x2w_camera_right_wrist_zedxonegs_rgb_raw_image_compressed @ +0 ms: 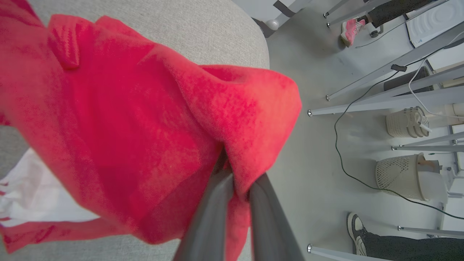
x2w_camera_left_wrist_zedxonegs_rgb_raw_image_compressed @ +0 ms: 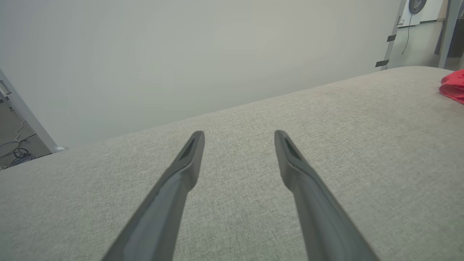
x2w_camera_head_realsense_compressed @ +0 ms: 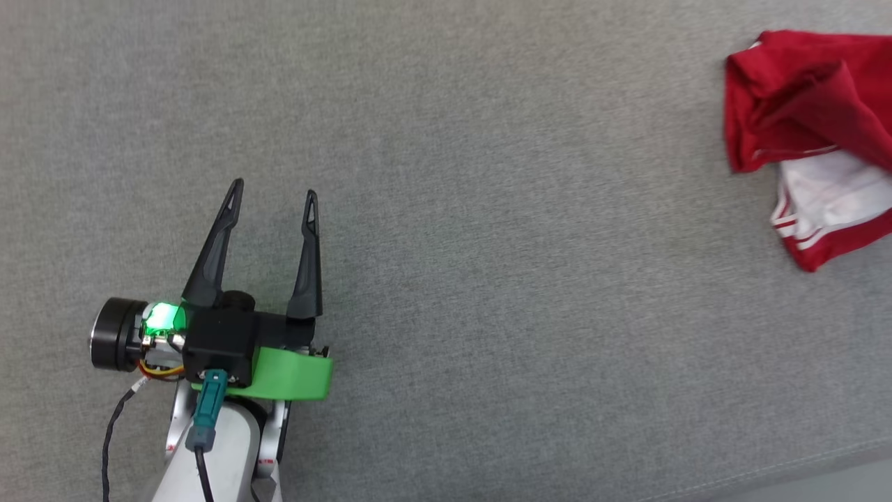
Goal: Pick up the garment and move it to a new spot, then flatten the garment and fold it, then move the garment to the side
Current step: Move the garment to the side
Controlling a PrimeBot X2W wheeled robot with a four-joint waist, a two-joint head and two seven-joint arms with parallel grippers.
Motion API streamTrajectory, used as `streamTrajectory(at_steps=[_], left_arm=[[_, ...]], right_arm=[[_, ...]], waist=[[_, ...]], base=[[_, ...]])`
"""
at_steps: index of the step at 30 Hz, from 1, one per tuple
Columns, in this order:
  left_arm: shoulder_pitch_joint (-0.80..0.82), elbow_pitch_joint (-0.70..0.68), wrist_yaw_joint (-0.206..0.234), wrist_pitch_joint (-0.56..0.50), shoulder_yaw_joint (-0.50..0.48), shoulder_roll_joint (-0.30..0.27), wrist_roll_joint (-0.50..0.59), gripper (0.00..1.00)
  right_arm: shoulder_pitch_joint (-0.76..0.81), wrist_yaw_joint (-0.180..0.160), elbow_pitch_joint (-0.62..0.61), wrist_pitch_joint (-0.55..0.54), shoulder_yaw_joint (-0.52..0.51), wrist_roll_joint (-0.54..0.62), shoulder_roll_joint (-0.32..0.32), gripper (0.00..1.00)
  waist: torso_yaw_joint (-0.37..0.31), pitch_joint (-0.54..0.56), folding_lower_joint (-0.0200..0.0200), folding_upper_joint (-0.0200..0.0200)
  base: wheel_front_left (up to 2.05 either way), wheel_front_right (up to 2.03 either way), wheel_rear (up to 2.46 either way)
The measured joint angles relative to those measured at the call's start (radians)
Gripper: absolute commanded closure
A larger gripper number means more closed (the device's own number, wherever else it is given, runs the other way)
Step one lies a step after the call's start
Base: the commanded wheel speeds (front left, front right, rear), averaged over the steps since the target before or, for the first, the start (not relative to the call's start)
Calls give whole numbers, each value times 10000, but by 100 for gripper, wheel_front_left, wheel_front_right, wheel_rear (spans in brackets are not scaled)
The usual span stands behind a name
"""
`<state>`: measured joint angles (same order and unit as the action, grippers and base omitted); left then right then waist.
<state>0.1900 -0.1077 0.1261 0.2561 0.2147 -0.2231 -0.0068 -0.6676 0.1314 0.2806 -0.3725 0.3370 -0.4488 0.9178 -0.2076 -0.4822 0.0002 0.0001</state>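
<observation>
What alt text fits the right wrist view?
The right pincer is shut on a fold of the red garment, which drapes over the grey padded surface. A white sleeve shows lower left; right of it, floor with two baskets, a cable and a person's shoe.

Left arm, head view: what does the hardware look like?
The left tool has two long tapering black fingers on a black block. Around it: a bright green bracket, a glowing green light, a teal plug with black cable, and a pale forearm.
</observation>
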Motion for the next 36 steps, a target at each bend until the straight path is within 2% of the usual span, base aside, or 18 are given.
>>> streamTrajectory(at_steps=[5, 16, 17, 18, 19, 26, 30, 36], left_arm=[[277, -136, 0, 0, 79, -29, 2, 0], [644, -276, 19, 0, 167, -127, 2, 0], [650, -274, 29, 0, 167, -128, 2, 0], [648, -259, 61, 0, 165, -128, 2, 0], [644, -247, 88, 0, 167, -128, 2, 0], [468, -90, 205, 0, 201, -94, -23, 0], [58, 25, 278, 0, 196, -38, -98, 0], [-592, 105, 370, 0, 86, 61, -213, 0]], right_arm=[[-528, 0, 1221, 176, -477, 238, 171, 100], [-1387, 0, 3221, 802, -1655, 1126, -58, 100], [-1410, 0, 3432, 941, -1703, 1129, -98, 70], [-1443, 0, 3603, 1053, -1728, 1129, -178, 8], [-1461, 0, 3728, 1166, -1776, 1129, -259, 0], [-1573, 0, 4017, 2464, -2203, 1363, -516, 0], [-1424, 0, 3423, 3503, -2452, 1733, -746, 0], [-587, 0, 2038, 5288, -3509, 2048, -1672, 0]], waist=[[216, -667, -1, -1], [712, -1649, 0, 0], [756, -1661, 0, 0], [778, -1639, 0, 0], [792, -1604, -1, 0], [818, -942, -1, 0], [802, -317, -1, 0], [854, 657, -2, -1]], base=[[0, 0, 0], [0, 0, 0], [0, 0, 0], [0, 0, 0], [0, 0, 0], [0, 0, 0], [0, 0, 0], [0, 0, 0]])
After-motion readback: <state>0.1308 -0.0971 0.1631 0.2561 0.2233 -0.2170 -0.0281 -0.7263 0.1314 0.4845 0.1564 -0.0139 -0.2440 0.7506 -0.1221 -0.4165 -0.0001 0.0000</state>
